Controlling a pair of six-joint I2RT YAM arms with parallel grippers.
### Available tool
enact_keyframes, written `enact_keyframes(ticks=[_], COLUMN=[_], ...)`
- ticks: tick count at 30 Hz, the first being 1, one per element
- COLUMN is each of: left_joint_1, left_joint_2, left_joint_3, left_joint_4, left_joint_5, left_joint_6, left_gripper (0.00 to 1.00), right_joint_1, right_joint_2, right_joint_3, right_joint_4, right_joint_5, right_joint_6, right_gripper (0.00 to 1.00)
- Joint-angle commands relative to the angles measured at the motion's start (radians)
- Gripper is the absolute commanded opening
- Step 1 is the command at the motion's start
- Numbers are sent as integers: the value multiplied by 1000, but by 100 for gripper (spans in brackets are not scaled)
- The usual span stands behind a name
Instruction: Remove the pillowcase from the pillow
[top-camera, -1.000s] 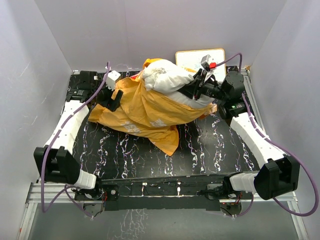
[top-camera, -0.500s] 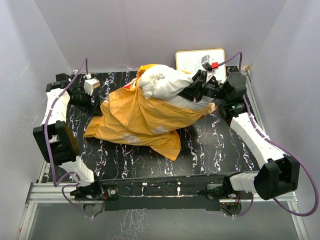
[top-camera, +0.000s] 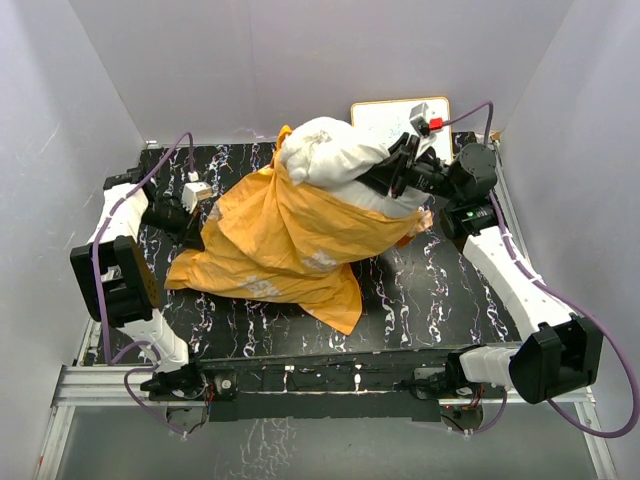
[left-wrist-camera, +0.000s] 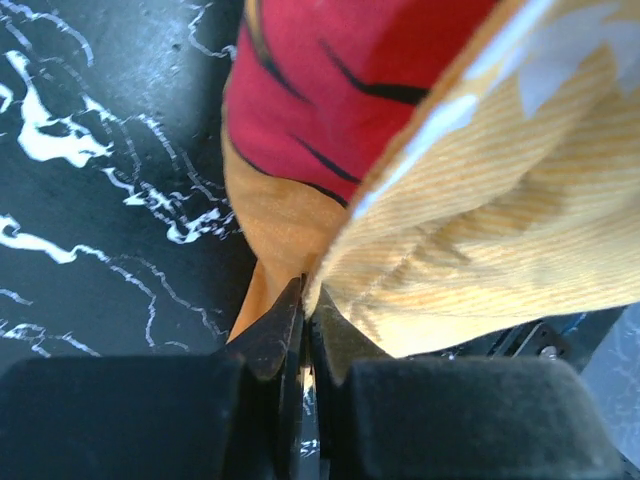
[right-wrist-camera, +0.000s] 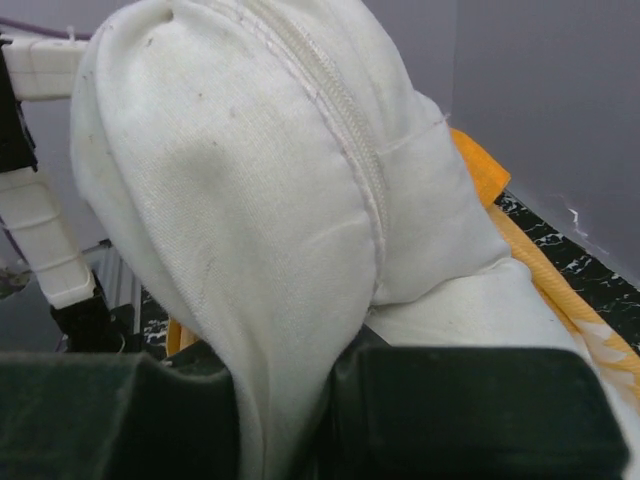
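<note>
The white pillow is held up at the back of the table, its upper end bare. The orange pillowcase hangs off its lower part and spreads wrinkled over the table toward the left and front. My right gripper is shut on a fold of the pillow, with white fabric pinched between its fingers. My left gripper sits at the pillowcase's left edge. In the left wrist view its tips are shut on the hem of the pillowcase, whose red print shows above.
A small framed whiteboard leans at the back right, just behind the right arm's wrist. The table is black marble-patterned, with grey walls close on three sides. The right arm's purple cable loops above the whiteboard.
The left arm moved a little left and down to the pillowcase's left edge, and its jaws closed on the fabric. The right arm lifted the pillow slightly.
</note>
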Motion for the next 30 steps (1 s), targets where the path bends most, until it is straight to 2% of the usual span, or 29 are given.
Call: enact_keyframes(ticks=[1,5,11,21,25,28,29,30], left_joint_1=[40,100,181,324,334,319,304,282], left_joint_2=[-69,-95,-98,-68,-71,-98,-108,-118], left_joint_3=[-6,17,47,55,47,68,82,103], left_joint_4=[122,269,267,399,500,527,513,468], left_joint_5=[-87,-176,-200,-304,-325,-258,-226,-188], left_joint_6=[-45,-132,-96,-73,-127,-222,-259,-276], left_gripper=[0,0,0,0,0,0,11,32], right_joint_1=[-44,-131,-292,-414,-419,-396,-369,-335], right_joint_2=[-28,-19,-30,-102,-97,-78,-70,-63], right_joint_3=[98,82,-8,-46,-36,-30,-20,-8], right_joint_4=[5,54,185,113,88,77,55,26], right_joint_5=[271,448,595,788,798,768,776,804], right_joint_6=[66,176,362,328,336,356,339,315], right_gripper=[8,8,8,8,8,8,8,8])
